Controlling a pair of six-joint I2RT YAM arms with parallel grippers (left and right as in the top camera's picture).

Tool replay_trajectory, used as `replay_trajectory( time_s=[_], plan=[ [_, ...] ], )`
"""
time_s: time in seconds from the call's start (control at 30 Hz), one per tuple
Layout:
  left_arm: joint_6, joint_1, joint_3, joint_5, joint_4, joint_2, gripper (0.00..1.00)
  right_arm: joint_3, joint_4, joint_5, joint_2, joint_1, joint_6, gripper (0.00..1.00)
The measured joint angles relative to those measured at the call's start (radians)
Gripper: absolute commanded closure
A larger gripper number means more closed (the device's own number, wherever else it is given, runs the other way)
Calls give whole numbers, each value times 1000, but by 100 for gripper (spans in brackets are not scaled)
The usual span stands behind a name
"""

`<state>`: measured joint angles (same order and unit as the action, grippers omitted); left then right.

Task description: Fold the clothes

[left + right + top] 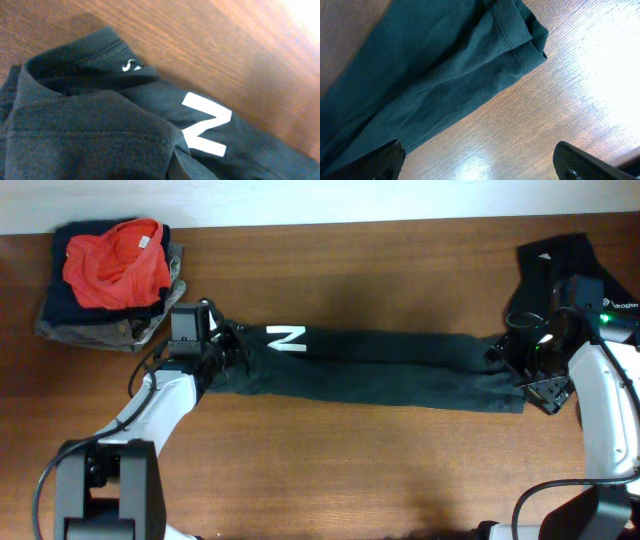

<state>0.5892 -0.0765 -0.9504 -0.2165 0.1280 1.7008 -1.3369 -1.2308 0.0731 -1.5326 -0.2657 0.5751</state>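
Black shirt [400, 365] laid out mid-table as 1 long narrow strip, folded lengthwise, running L to R across the table [350, 480]. White N logo [287, 338] faces up near the L end.

L gripper [222, 345] sits right at that L end, by the collar [75, 57]. Jaws closed, but its fingers don't show in the L wrist view, so can't tell if cloth is pinched between them. That view is filled w/ bunched black fabric close up: collar rib curling round, small white neck label [131, 66] inside it, N just beyond.

Over to the other end: R gripper [480, 167] wide open, over bare wood by the strip's R end. Its 2 fingertips [385, 160] sit far apart at the bottom of the R wrist view. Shirt's hem corner lies up above them, cloth edge just beside 1 tip, nothing between the jaws.

Elsewhere: pile [55, 290] of folded clothes at the far L corner w/ a red garment [115, 265] on top, apart from the strip. 2nd black garment [555, 260] lies crumpled at the far R corner, near the R arm.
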Motion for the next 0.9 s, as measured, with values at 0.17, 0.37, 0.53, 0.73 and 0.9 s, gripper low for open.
replay_trajectory(
  time_s=[0.17, 0.37, 0.53, 0.73, 0.9],
  plan=[
    [-2, 0, 0, 11, -16, 34, 90, 0, -4, 0, 0, 0, 0, 1],
    [-48, 0, 0, 9, -17, 40, 50, 0, -10, 0, 0, 0, 0, 1],
    [-92, 0, 0, 6, 3, 6, 7, 0, -14, 0, 0, 0, 0, 1],
    [-122, 0, -39, 8, 137, -118, 8, 0, -14, 0, 0, 0, 0, 1],
    [-117, -4, -65, 7, 304, -171, 11, 0, -14, 0, 0, 0, 0, 1]
  ],
)
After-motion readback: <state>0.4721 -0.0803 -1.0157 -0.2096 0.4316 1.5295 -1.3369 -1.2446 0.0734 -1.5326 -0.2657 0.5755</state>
